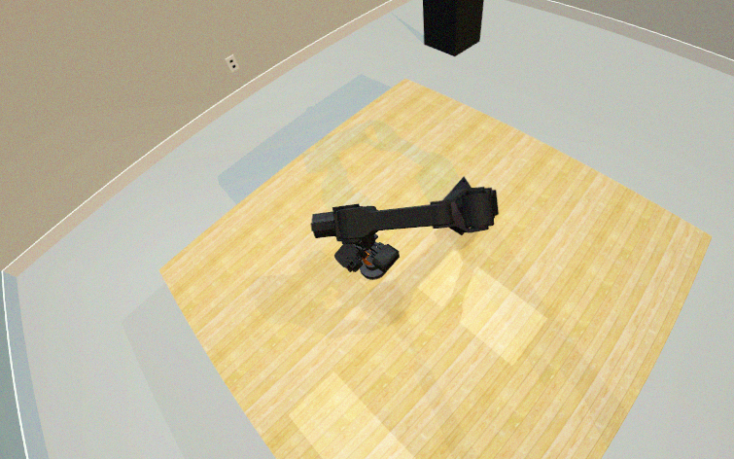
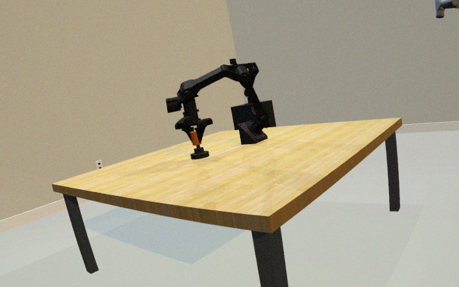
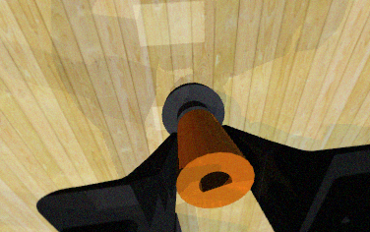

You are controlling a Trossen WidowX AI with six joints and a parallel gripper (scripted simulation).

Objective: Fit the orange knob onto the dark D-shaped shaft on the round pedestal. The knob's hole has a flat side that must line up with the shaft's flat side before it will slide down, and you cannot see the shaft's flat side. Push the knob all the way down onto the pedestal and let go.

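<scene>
The orange knob [image 1: 367, 259] [image 2: 195, 137] [image 3: 203, 135] is held nearly upright between the fingers of my gripper [image 2: 196, 138] [image 3: 199, 133], which is shut on it. In the wrist view its top face shows a dark D-shaped hole with the flat side toward the bottom of the view. The dark round pedestal [image 1: 372, 274] [image 2: 199, 155] [image 3: 171, 109] stands on the table under the knob. In the exterior view a short length of dark shaft [image 2: 198, 146] shows between the knob's lower end and the pedestal, so the knob's bottom is above the pedestal. The shaft's top and flat side are hidden.
The wooden table [image 1: 586, 228] [image 2: 245, 178] carries the arm's base [image 1: 478, 209] [image 2: 252, 131], to the right of the pedestal in the top and exterior views. The arm [image 1: 409, 217] [image 2: 208, 78] arches from the base to above the knob. Shadows and bright patches lie on the table top.
</scene>
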